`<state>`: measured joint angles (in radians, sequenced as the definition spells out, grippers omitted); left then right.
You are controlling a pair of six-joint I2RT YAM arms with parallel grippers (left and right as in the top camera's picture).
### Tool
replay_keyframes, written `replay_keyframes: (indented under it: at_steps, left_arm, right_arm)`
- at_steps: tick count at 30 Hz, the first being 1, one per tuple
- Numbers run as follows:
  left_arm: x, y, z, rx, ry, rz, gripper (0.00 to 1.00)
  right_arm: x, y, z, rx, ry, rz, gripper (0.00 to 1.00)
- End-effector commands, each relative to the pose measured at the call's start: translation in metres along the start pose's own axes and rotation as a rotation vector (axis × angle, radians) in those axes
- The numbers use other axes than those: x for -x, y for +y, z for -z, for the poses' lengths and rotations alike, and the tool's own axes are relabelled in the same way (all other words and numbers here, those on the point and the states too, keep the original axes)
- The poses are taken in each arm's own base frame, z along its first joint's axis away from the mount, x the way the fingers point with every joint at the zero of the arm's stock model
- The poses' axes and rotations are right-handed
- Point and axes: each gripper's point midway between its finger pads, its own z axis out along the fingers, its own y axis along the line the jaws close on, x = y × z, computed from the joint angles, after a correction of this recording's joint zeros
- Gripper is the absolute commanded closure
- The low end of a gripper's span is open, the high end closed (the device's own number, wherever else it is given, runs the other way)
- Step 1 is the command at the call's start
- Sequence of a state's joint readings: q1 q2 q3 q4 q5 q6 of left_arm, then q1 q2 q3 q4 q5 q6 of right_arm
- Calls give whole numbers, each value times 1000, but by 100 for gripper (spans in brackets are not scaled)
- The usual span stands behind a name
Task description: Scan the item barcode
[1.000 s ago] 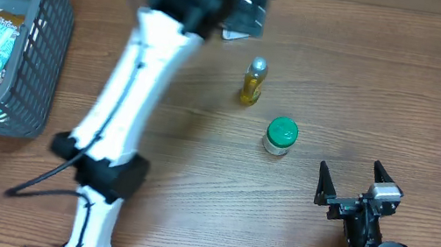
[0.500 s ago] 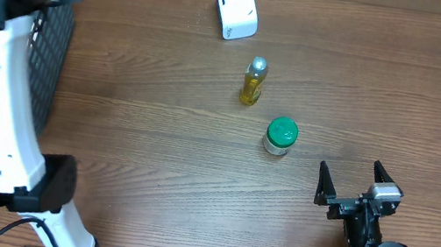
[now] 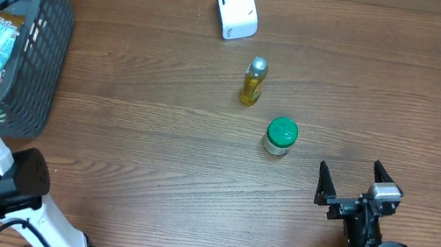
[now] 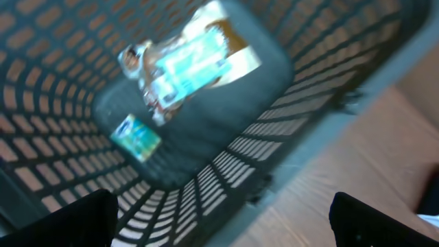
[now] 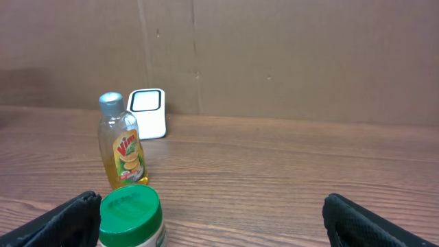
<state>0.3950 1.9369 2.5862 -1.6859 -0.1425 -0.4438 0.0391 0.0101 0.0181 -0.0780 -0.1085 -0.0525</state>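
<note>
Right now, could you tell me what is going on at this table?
The left gripper hangs open and empty over the grey basket, above a snack packet and a small blue packet inside. The right gripper sits open and idle at the front of the table. A yellow bottle, a green-lidded jar and a white scanner stand on it, untouched.
</note>
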Motion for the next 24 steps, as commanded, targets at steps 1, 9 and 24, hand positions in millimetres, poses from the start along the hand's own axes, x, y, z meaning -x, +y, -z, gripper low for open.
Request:
replay_keyframes:
  at_steps: [1,9,24]
  left_arm:
    - [-9,18,-31,59,96,69,0]
    - [-27,53,-73,157,219,165,0]
    - [-53,67,-114,211,319,170,0]
  right_arm:
    - [-2,1,0,5,-1,2,0]
    - [-2,1,0,5,-1,1,0]
    - [-2,1,0,5,-1,1,0]
